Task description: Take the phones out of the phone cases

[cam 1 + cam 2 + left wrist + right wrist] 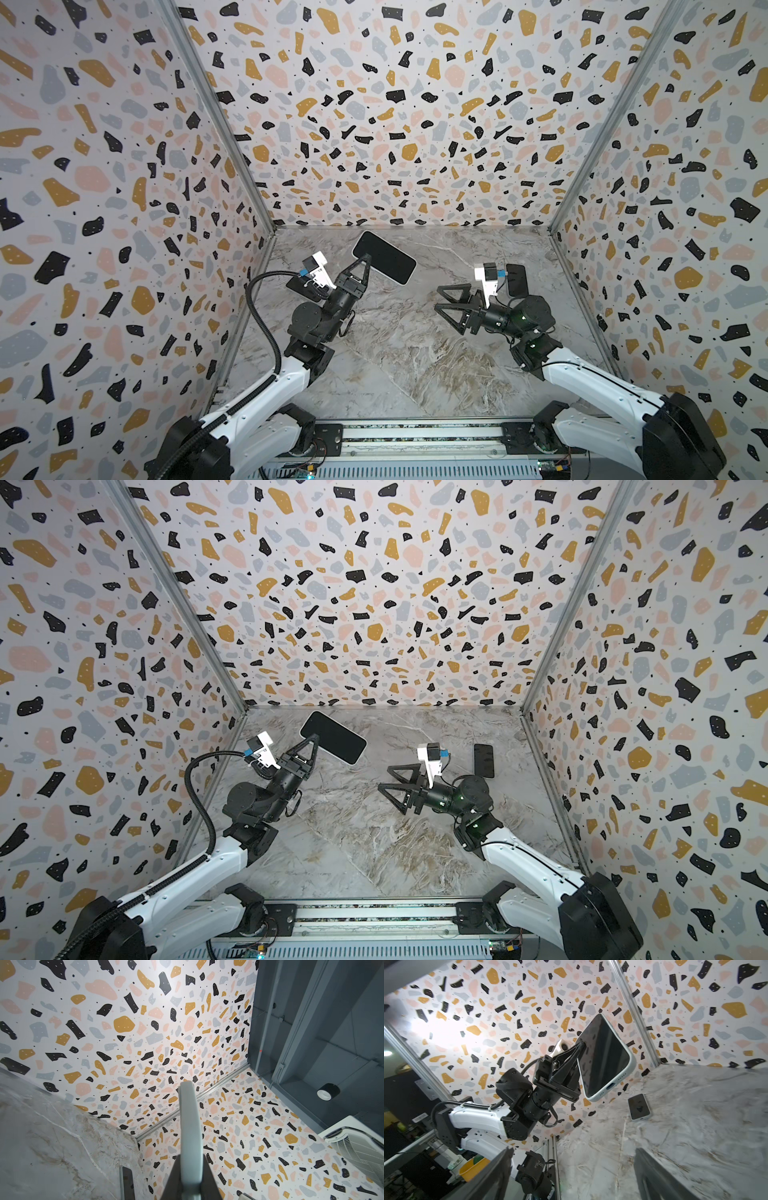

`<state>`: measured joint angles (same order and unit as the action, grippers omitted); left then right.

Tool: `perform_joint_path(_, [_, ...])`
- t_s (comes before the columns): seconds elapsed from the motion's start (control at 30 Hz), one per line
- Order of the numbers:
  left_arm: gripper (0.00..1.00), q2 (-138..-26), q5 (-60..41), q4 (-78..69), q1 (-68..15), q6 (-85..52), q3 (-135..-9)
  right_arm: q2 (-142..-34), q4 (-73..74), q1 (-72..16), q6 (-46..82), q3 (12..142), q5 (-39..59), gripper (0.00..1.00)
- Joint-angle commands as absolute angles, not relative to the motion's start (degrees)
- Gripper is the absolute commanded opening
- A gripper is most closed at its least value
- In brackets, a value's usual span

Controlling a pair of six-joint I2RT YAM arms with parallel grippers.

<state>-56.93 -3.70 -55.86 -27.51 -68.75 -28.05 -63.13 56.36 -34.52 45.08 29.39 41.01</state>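
My left gripper [365, 261] [314, 741] is shut on one long edge of a dark-screened phone [384, 257] [333, 737] and holds it tilted above the back left of the table. The phone sits inside a pale grey-blue phone case [632, 1059]. The left wrist view looks along the case's rim [190, 1126], which is clamped between the left gripper's [191, 1157] two fingers. My right gripper [437, 298] [384, 778] [573, 1149] hangs open over the middle right of the table. It points left, holds nothing, and is well apart from the phone.
A second dark phone [516, 280] [484, 760] lies flat near the right wall. A third phone in a pale case [639, 1109] lies under the left arm [297, 286]. Terrazzo-patterned walls close in the marble table [395, 365] on three sides.
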Motion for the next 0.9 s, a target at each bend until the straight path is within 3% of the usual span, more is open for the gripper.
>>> perform_joint_path(0.0, [0.0,-56.2,-3.0,-65.8,-28.5,-72.1,-29.2,-64.8,71.3,-36.1,50.2,29.5,43.3,0.9])
perform_joint_path(0.4, [0.0,-62.4,-1.3,-75.1,-34.7,-74.7,-30.0,-75.3,81.0,-37.8,55.2,33.1,42.4,0.66])
perform_joint_path(0.87, [0.0,-62.7,-1.2,-74.4,-36.1,-74.0,-29.6,-77.7,82.5,-38.1,56.3,34.7,42.4,0.43])
